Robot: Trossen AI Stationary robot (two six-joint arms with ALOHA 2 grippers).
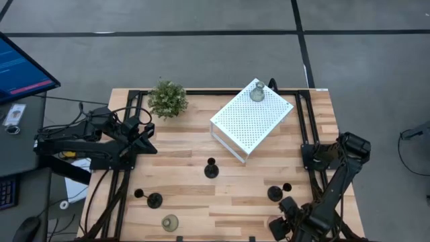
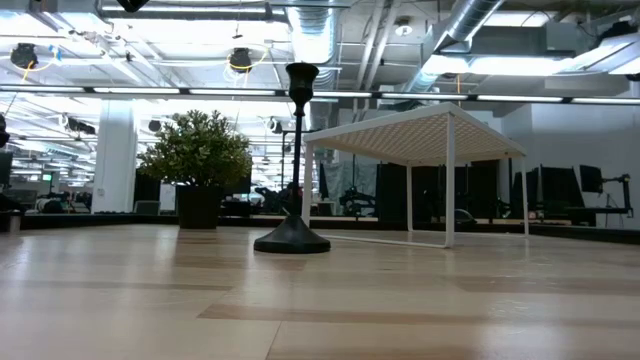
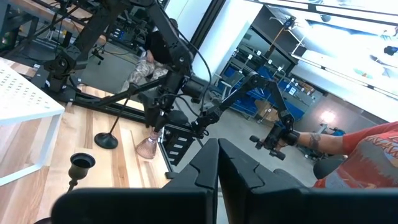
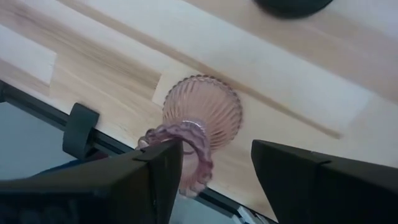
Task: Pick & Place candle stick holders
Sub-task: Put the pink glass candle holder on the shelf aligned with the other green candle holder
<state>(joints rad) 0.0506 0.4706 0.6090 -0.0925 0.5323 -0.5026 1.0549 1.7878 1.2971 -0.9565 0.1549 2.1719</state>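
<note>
Right wrist view: jaws wide around pink glass holder (image 4: 198,127) at table edge (image 4: 74,81), right gripper (image 4: 214,165) mid-grasp, not yet clamped — next, squeeze and lift.

Upright black candle stick holder (image 2: 293,160) between potted plant (image 2: 197,165) and white perforated box (image 2: 420,140).

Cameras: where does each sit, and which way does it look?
High: overhead, straight down on the table; both arms show.
Low: table height, level past black holder and white box; no arm.
Left wrist: behind left gripper, facing right arm.
Right wrist: right gripper over pink holder.
Shared: both wrist views see pink holder.
</note>
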